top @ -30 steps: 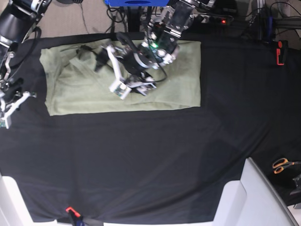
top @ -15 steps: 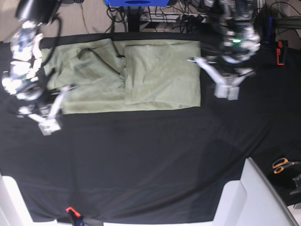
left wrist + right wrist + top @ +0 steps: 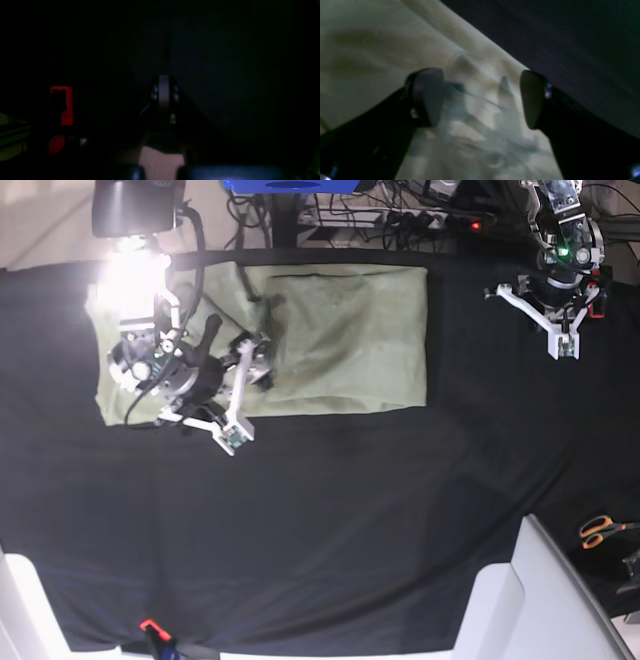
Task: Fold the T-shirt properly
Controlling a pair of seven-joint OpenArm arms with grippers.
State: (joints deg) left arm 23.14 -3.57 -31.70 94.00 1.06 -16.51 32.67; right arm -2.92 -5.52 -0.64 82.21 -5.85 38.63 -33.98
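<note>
The pale green T-shirt (image 3: 350,330) lies flat on the black table cloth (image 3: 330,510) at the back of the table. Its right part is a smooth folded rectangle; its left part is creased. My right gripper (image 3: 243,394) hovers over the shirt's left half, near its front edge. The right wrist view shows this gripper (image 3: 480,100) open, with wrinkled T-shirt fabric (image 3: 382,50) between its fingers and nothing gripped. My left gripper (image 3: 563,345) is off the shirt at the back right, over bare cloth. In the dim left wrist view it (image 3: 163,92) is shut and empty.
A red clamp (image 3: 596,290) sits at the cloth's back right edge, close to the left arm, and shows as red clamp (image 3: 62,105). Orange scissors (image 3: 603,530) lie at the right edge. A white panel (image 3: 530,600) stands front right. Glare (image 3: 130,275) washes out the shirt's back left corner.
The right arm swung in from the left edge to over the shirt's left half and opened. The left arm left the shirt's middle, moved to the back right corner and shut.
</note>
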